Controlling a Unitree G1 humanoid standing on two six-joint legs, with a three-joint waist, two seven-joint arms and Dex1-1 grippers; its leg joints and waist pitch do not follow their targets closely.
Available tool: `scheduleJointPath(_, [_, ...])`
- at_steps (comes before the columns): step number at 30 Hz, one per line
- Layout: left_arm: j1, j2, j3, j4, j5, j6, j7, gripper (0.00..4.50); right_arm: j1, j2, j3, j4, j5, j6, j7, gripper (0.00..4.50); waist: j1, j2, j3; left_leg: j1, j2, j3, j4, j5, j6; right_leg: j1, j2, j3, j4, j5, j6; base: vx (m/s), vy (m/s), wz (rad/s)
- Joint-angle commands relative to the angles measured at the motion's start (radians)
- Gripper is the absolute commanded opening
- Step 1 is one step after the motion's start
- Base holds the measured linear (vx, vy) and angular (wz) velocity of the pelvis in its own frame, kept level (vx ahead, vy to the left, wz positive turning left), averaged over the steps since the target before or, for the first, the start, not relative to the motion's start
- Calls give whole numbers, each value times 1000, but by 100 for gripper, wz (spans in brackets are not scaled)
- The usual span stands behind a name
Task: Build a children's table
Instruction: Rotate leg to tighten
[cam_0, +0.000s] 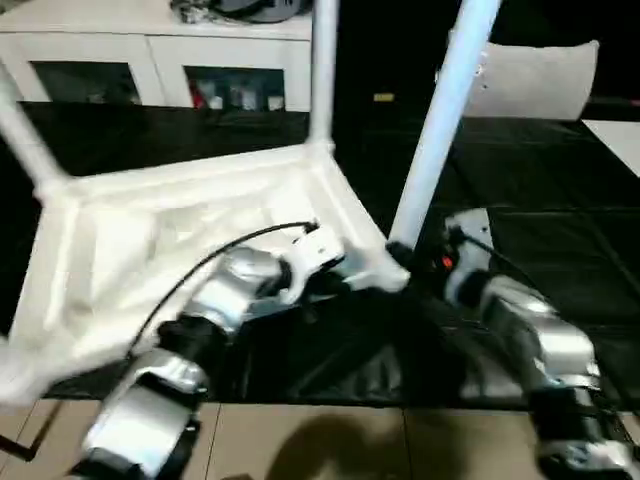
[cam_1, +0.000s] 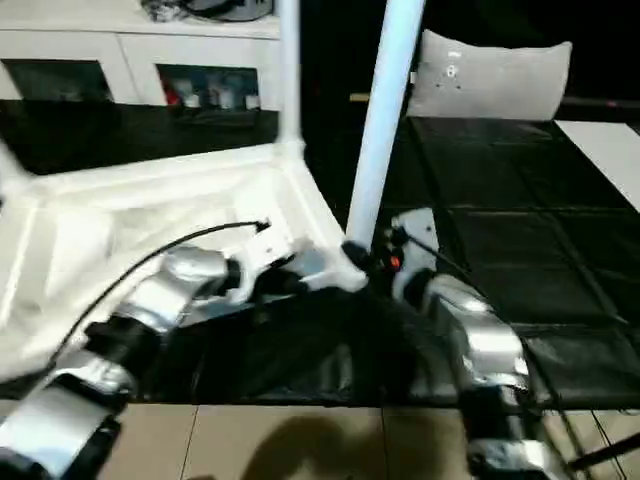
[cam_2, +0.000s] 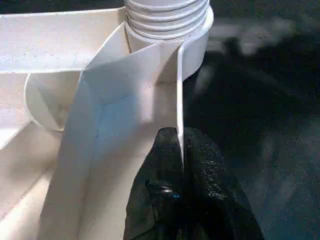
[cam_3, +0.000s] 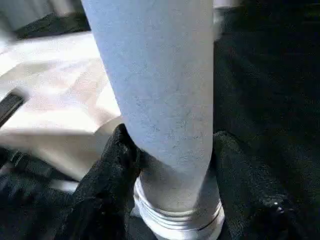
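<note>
Children's table top lies upside down on the black floor mat right in front of you, ribbed underside up, tilted in the head views.

Nearest: your left gripper is pinched tight on the thin side wall of the top, one black finger on each face, just below a corner socket with a ribbed leg end seated in it.

Just right of that, your right gripper stands about halfway closed around the base of a white leg, fingers touching both flanks just above its threaded end. That leg leans up and to the right from the top's near right corner.

Farther: a second leg stands upright in the far corner; a third slants at far left.

Beyond: a white cabinet, and a grey pillow well apart to the right.
</note>
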Motion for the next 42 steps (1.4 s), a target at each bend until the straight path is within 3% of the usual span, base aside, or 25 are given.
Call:
scheduleJointPath(1, [-6,-39,-15,-5,-6,-16,10,0,-13,26,21,24,15,-12,-1,264,9,-2,-62,-8,35,-4,-69,-124,27,53,-77,42,-84,-181,-197,0,0,0])
scheduleJointPath(6, [2,-7,-36,1,31,-69,12,0,27,-1,14,-40,44,-56,98,292,13,-2,-64,-9,38,-3,-67,-99,61,59,-77,41,-75,-79,-227,0,0,0])
scheduleJointPath(11, [15,36,-54,-6,36,-108,-46,0,43,-63,32,-35,25,-79,156,352,18,-1,-62,-8,39,-1,-68,-104,63,58,-79,41,-77,-103,-228,0,0,0])
scheduleJointPath(12, [15,36,-54,-6,36,-108,-46,0,43,-63,32,-35,25,-79,156,352,19,-2,-62,-9,39,-2,-67,-102,64,60,-78,42,-77,-99,-226,0,0,0])
scheduleJointPath(15, [39,106,-87,-6,48,-222,-154,0,66,-181,47,-40,23,-130,322,360,23,-1,-62,-9,41,-3,-67,-117,76,60,-79,41,-77,-93,-229,0,0,0])
scheduleJointPath(21, [57,165,-136,-19,38,-339,-309,0,72,-281,85,-28,27,-209,525,360,26,-2,-58,-4,44,-1,-69,-150,73,54,-80,41,-81,-164,-224,0,0,0])
scheduleJointPath(23, [58,180,-145,-31,23,-360,-368,0,70,-315,108,-15,27,-234,597,360,33,-6,-60,-3,48,0,-67,-137,81,54,-81,41,-75,-125,-239,0,0,0])
scheduleJointPath(25, [58,201,-158,-39,10,-397,-434,0,62,-342,130,3,33,-244,672,360,44,-3,-61,-2,49,2,-66,-128,89,53,-81,41,-72,-105,-249,0,0,0])
scheduleJointPath(28, [57,217,-169,-49,2,-425,-486,0,54,-352,144,20,43,-249,737,326,55,-3,-61,-1,52,4,-66,-132,91,51,-82,40,-70,-108,-251,0,0,0])
scheduleJointPath(31, [58,225,-174,-59,-6,-436,-522,0,48,-351,157,30,54,-248,785,321,56,-3,-60,-1,53,3,-68,-136,84,51,-82,39,-70,-121,-249,0,0,0])
scheduleJointPath(32, [58,228,-176,-66,-11,-438,-539,0,46,-350,165,29,64,-240,811,288,58,-4,-62,-1,52,4,-66,-135,84,51,-83,39,-70,-122,-252,0,0,0])
scheduleJointPath(36, [54,238,-188,-73,-14,-451,-578,0,41,-349,196,28,92,-211,878,256,61,-2,-62,-2,53,3,-66,-128,89,50,-81,38,-67,-105,-255,0,0,0])
scheduleJointPath(37, [52,240,-192,-68,-11,-458,-585,0,40,-349,205,30,97,-199,897,238,66,-8,-63,-2,52,4,-66,-119,92,52,-82,38,-66,-111,-253,0,0,0])
scheduleJointPath(42, [49,240,-188,-60,-14,-465,-594,0,39,-346,215,42,104,-174,934,217,71,-7,-61,-2,53,4,-67,-127,77,49,-83,38,-69,-140,-242,0,0,0])
